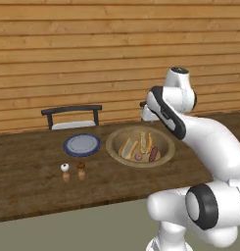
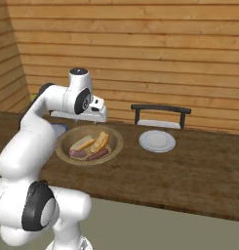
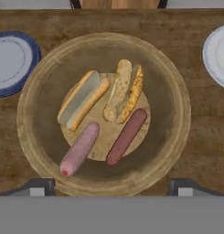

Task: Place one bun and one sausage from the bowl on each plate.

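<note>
Bowl (image 3: 35, 151) holding two buns (image 3: 83, 99) far, two sausages (image 3: 79, 148) near. Blue-rimmed plate (image 3: 13, 61) left, white plate (image 3: 218, 55) right, both bare. Gripper (image 3: 111, 186) above, fingers spread, gripping nothing.

- A rendered home kitchen or dining corner is shown, walled with horizontal light-brown wooden planks (image 1: 92, 54).
- A long dark-brown wooden table (image 1: 28, 181) is set along that wall, and a dark-framed chair with a pale seat (image 1: 72, 117) is pushed in behind it.
- Food is laid out: a large round tan wooden bowl (image 3: 35, 137) with 2 golden-tan split buns (image 3: 83, 98) and 2 reddish-brown sausages (image 3: 127, 136) in it.
- Tableware is seen beside the bowl: a round blue-rimmed plate (image 1: 82, 145) and a plain white round plate (image 2: 157, 140).
- 2 small shakers (image 1: 65, 172) stand on the table near the blue-rimmed plate.
</note>
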